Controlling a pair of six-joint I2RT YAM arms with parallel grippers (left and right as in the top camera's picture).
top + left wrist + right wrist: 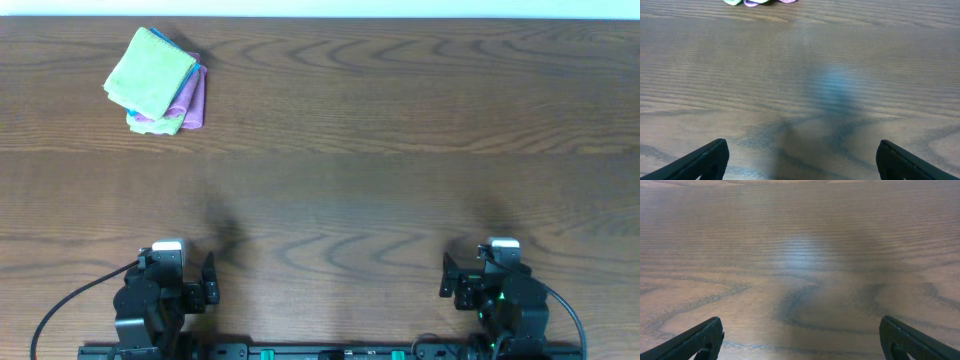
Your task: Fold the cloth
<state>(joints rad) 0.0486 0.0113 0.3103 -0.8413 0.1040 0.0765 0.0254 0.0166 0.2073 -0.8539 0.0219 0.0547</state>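
A stack of folded cloths (157,80) lies at the far left of the wooden table (380,150), a light green one on top, with purple and blue ones under it. Its near edge shows at the top of the left wrist view (760,2). My left gripper (182,283) is open and empty at the near left edge, far from the cloths; its fingers (801,159) are spread wide. My right gripper (480,283) is open and empty at the near right edge, over bare wood (800,337).
The table's far edge meets a white wall strip (320,8) at the top. Black cables run from both arm bases at the front edge.
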